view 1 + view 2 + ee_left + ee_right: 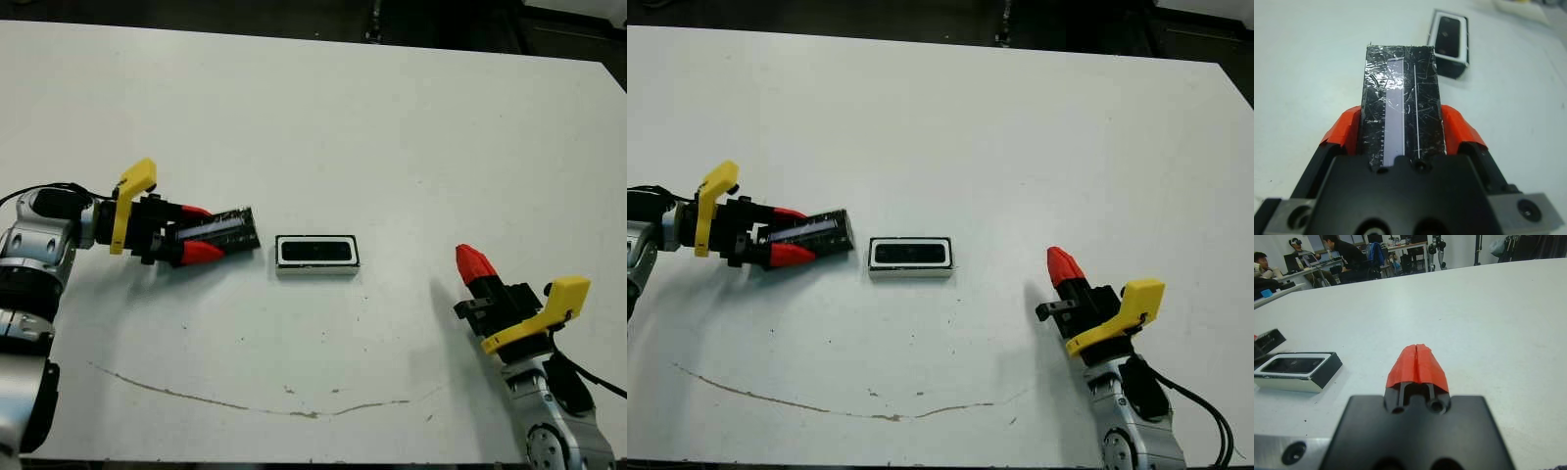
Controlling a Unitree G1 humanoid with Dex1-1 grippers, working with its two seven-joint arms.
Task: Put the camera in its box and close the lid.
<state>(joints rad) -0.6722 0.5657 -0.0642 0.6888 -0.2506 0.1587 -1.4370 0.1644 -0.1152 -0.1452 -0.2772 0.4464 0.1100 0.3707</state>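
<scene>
— What's around the broad white matte table (392,127) on my feed?

— Beyond its far edge I see dark floor (294,15). Near its front edge a thin brown curved scuff (245,403) runs across the surface.

— And past it, from the right wrist camera?

— A bright room: cluttered desks (1405,245), and seated people (1347,254) beyond the table's far edge.

white-rimmed box (316,255), black silvery-wrinkled lid (1400,100) (pale strip), my red-tipped grippers (196,238).
</scene>
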